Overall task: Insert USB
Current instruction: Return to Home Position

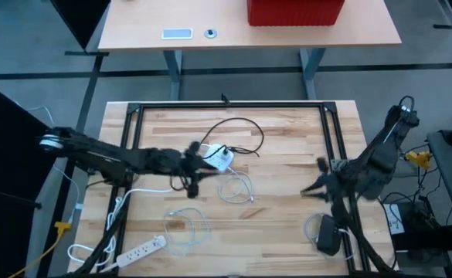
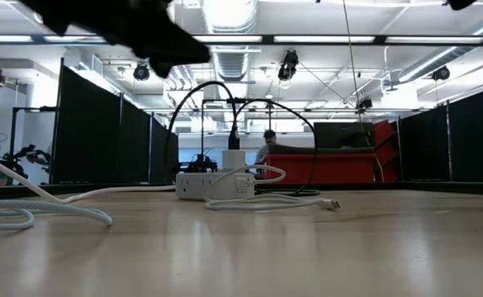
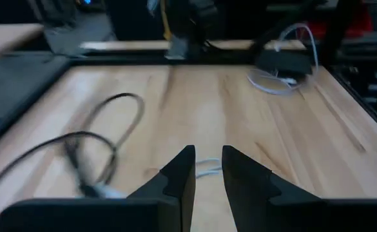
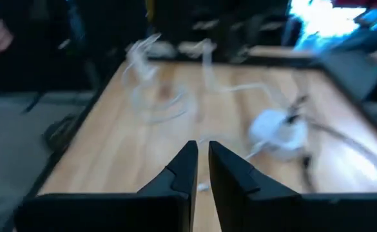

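Note:
A white charger block [image 1: 222, 158] sits mid-table with a black cable [image 1: 237, 131] plugged into it and looping toward the far side. A loose white USB cable [image 1: 237, 189] lies coiled just near of it, its plug end [image 2: 333, 205] flat on the wood. My left gripper [image 1: 204, 161] hovers beside the charger's left side; in its wrist view [image 3: 208, 154] the fingers stand slightly apart with nothing between them. My right gripper [image 1: 306, 191] is raised over the right half of the table, pointing toward the charger [image 4: 277, 129], its fingers [image 4: 203, 149] shut and holding nothing.
A white power strip [image 1: 144, 249] and its cord lie at the near left. A black adapter [image 1: 327, 235] with a white cable sits at the near right. A black frame [image 1: 226, 104] borders the work area. Bare wood lies between the charger and my right gripper.

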